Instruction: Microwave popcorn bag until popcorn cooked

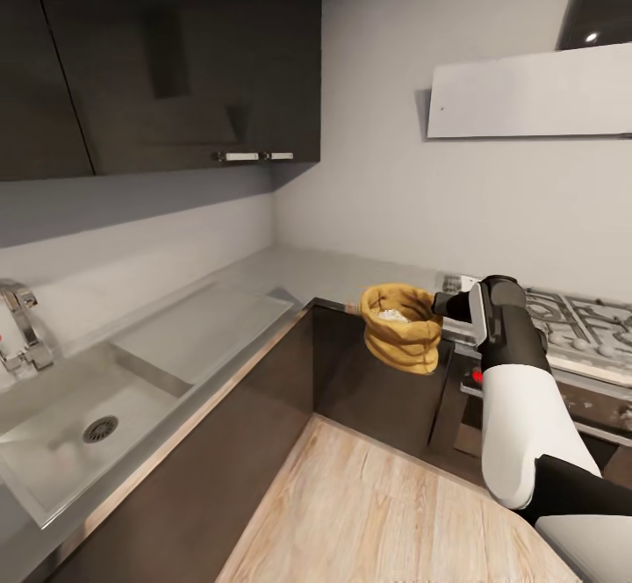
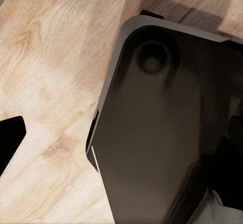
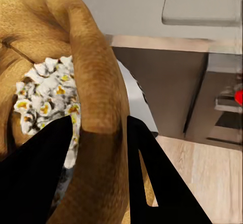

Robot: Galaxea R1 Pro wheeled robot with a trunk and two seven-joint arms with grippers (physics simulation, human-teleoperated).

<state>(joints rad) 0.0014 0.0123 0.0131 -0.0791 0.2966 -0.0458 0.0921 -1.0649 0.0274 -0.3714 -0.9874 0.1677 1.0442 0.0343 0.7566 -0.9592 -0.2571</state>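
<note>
The popcorn bag [image 1: 402,327], a tan wrinkled sack with a rolled rim, hangs upright by the countertop's [image 1: 290,276] front edge, just left of the hob. My right gripper [image 1: 439,305] is shut on its rim from the right. In the right wrist view the two black fingers [image 3: 35,173] straddle the bag's rim [image 3: 96,82], one inside and one outside, gripper [image 3: 98,127]. White puffed popcorn [image 3: 45,92] fills the bag, also seen as popcorn [image 1: 391,313]. The microwave is out of view. One black fingertip [image 2: 10,138] of my left gripper shows over wooden floor.
A gas hob [image 1: 570,315] lies right of the bag, with an oven front [image 1: 606,407] and a red knob [image 1: 477,377] below. A steel sink [image 1: 79,425] with a tap [image 1: 22,328] sits left. Dark wall cabinets [image 1: 158,56] and a white hood [image 1: 527,91] hang above.
</note>
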